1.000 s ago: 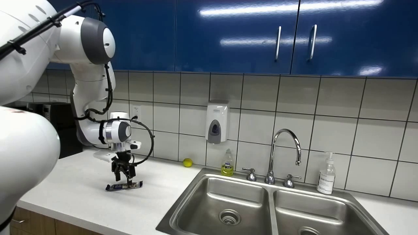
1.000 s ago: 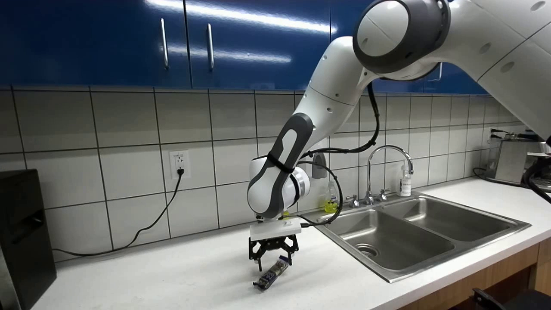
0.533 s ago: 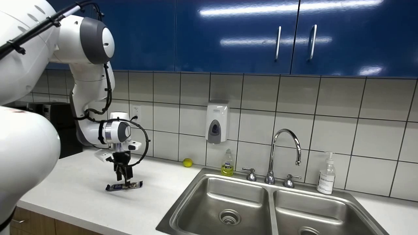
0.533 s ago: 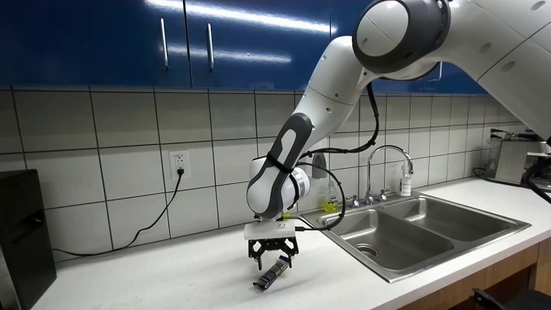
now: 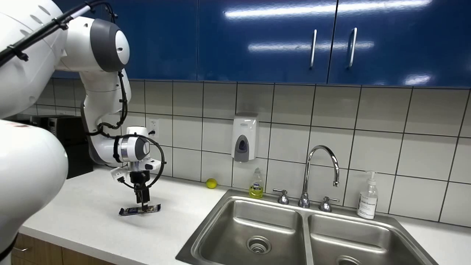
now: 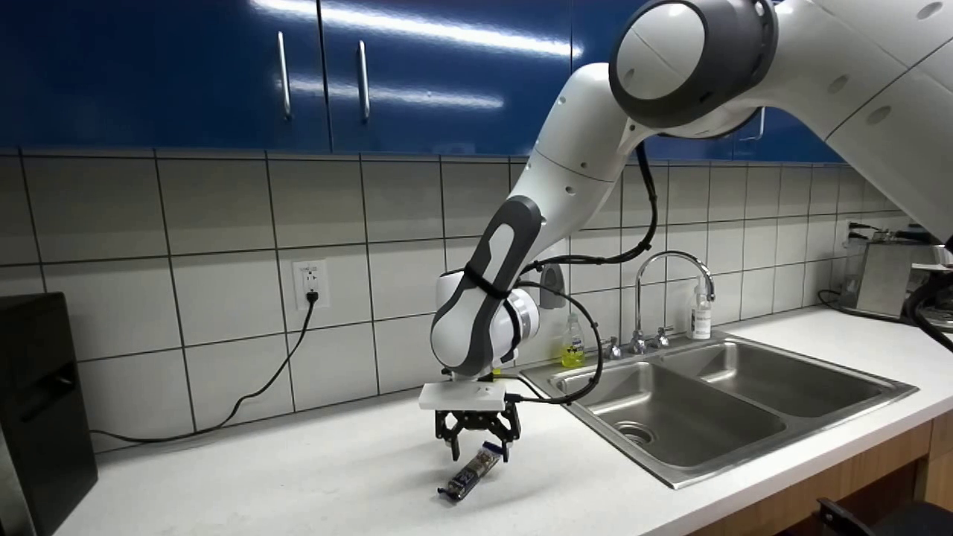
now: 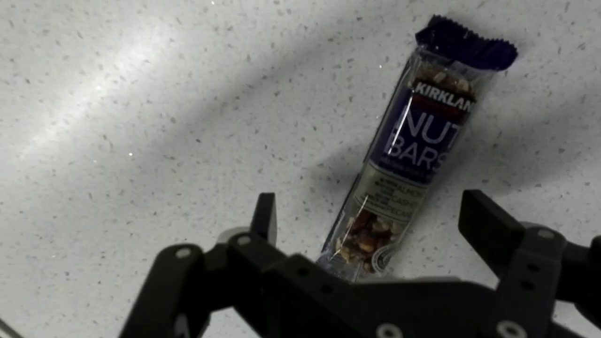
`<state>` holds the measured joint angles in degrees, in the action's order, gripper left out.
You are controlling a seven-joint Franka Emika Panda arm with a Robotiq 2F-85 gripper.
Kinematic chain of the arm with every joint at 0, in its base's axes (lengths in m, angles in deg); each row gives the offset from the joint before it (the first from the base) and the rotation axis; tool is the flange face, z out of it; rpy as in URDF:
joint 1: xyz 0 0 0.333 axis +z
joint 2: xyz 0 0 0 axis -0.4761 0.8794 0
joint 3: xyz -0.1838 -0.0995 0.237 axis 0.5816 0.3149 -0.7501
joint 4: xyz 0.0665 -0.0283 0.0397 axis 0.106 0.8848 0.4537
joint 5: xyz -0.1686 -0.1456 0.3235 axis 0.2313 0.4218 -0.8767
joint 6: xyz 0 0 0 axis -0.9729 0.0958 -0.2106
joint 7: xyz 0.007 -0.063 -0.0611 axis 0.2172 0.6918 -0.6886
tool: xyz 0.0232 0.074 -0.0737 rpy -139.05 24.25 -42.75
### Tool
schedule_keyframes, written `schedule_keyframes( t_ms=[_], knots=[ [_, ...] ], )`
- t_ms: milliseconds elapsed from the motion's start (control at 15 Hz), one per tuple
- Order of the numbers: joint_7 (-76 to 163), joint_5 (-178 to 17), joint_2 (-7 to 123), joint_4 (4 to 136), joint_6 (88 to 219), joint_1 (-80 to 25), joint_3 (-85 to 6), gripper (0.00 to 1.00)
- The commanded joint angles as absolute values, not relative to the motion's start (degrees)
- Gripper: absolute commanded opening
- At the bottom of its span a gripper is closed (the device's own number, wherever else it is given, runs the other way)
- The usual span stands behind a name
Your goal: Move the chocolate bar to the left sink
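- Moved since half a second back: the jaws, turned further about the vertical and shifted slightly toward the left sink (image 5: 228, 235).
- Edges: the surface (image 5: 110, 235) runs forward to its front edge (image 5: 66, 244), well apart from the bar (image 7: 406, 150); the tiled wall (image 5: 217, 132) bounds it behind, with a yellow ball (image 5: 211, 183) near the wall's foot.
- Room: a broad stretch of white surface lies between the bar and the left sink's near rim. A clear bottle (image 5: 256, 187) of yellow liquid stands upright at that sink's back rim.
- Other changes: in an exterior view the white plate (image 6: 461, 396) above the jaws has swung a little leftward. Bar unmoved, lying flat on the surface.
- Jaws: spread wide.
- Bar vs. jaws, wrist view: bar slants between them, label reading NUT BARS; surface shows on both sides, the gap narrower toward the right of that view. Blue end reaches beyond the tips; opposite end hidden behind the base of the jaws.
- Tip height relative to the bar: cannot tell.
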<state>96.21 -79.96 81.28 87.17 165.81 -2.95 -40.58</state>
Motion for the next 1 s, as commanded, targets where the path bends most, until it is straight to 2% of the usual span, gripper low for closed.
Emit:
schedule_keyframes(
  t_ms=[0,933],
  knots=[
    [99.64,-80.29,81.11,87.05,166.0,-2.65,-40.26,1.0],
    [104.19,-80.18,83.44,84.87,165.85,-2.94,-40.53,1.0]
  ],
)
